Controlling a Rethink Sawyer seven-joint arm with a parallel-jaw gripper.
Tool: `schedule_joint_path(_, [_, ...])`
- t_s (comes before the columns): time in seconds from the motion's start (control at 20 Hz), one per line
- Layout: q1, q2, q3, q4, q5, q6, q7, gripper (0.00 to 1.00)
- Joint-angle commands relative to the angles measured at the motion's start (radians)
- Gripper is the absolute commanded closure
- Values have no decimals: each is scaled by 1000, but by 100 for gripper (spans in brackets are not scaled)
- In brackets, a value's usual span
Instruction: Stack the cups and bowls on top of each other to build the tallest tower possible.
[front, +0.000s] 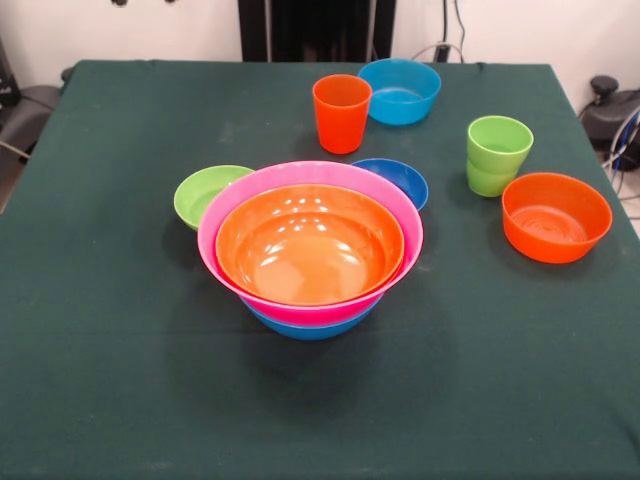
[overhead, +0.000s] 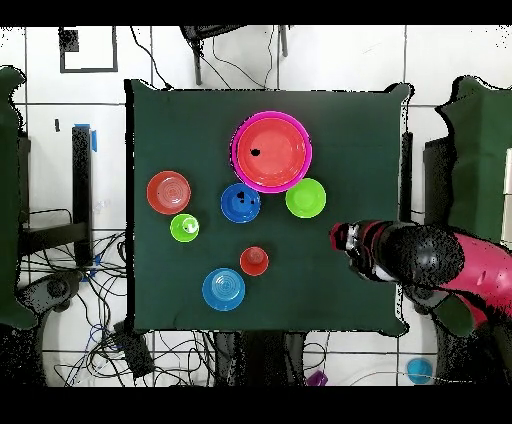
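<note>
Your tower (front: 310, 248) stands mid-worktop: an orange bowl (front: 310, 245) nested in pink over blue. The arm (overhead: 420, 258) hangs over the worktop's edge. You cannot tell how its jaws stand.

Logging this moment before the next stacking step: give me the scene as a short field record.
tower: blue, pink, orange large bowls nested
orange cup: upright, behind the tower
green cups: two nested
loose bowls: lime green, dark blue, light blue, orange
arm: over the table's edge, away from the bowls
table: dark green cloth
</note>
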Motion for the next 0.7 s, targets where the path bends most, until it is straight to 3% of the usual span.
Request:
schedule_joint_path(0.05, [19, 218, 33, -119, -118, 0, -234, 0])
schedule_joint_path(0.3, [35, 296, 40, -215, -155, 25, -259, 0])
schedule_joint_path(0.7, [95, 351, 24, -356, -205, 98, -241, 0])
